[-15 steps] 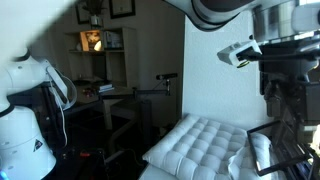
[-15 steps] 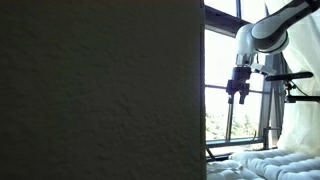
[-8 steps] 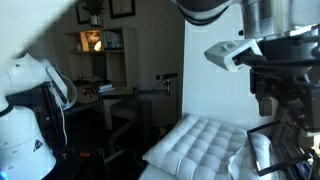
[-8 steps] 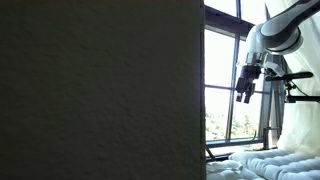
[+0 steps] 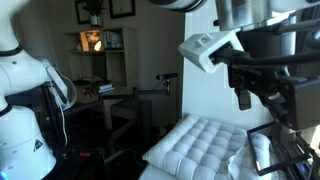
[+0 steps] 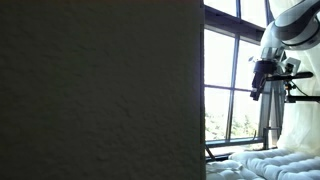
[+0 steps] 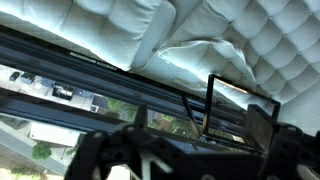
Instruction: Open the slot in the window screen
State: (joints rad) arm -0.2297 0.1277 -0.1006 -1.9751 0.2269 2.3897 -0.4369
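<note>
Beside a dark wall [image 6: 100, 90] that fills most of an exterior view stands the tall window screen [image 6: 222, 60], crossed by dark bars, with trees showing outside. A white tufted cushion [image 6: 250, 164] lies below it. The white arm [image 6: 290, 25] comes in from above, and the gripper [image 6: 255, 95] hangs in front of the panes, jaws spread wide and empty. In the wrist view the dark frame rails [image 7: 100, 70] slant across just beyond the fingers [image 7: 100, 158]. A thin rectangular outline [image 7: 228, 100] rises from them, and I cannot tell whether that is the slot.
</note>
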